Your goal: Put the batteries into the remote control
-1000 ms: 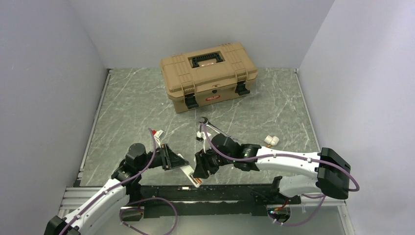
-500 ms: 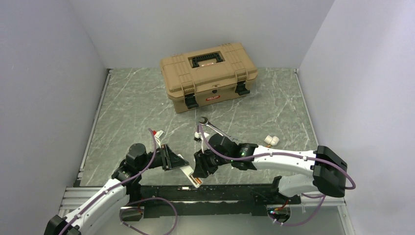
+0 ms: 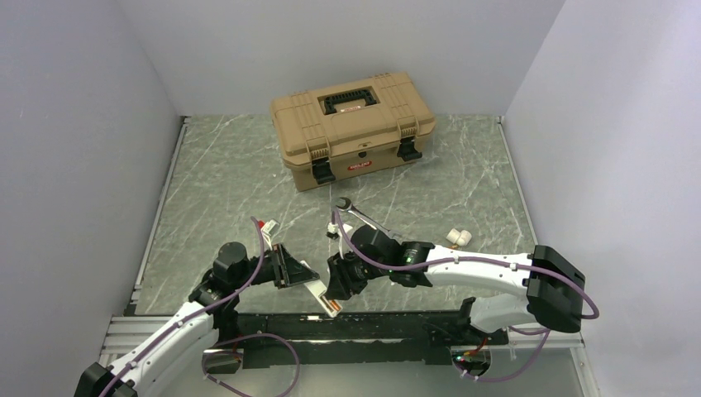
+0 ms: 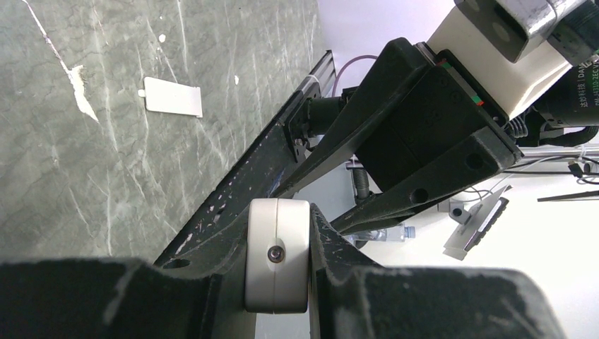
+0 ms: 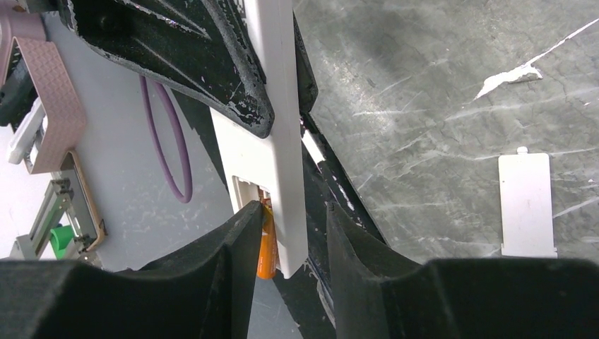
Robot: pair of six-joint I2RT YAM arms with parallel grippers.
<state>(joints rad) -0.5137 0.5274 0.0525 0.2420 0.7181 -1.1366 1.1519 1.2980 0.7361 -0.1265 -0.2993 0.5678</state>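
The slim white plastic remote control is held clamped in the left gripper over the near edge of the veined marble surface. Its end is straddled by the parted, unclenched right gripper, and an orange cylindrical battery lies against one finger. A flat white cover lies nearby, and since a second ago the right arm has been drawn slightly leftward.
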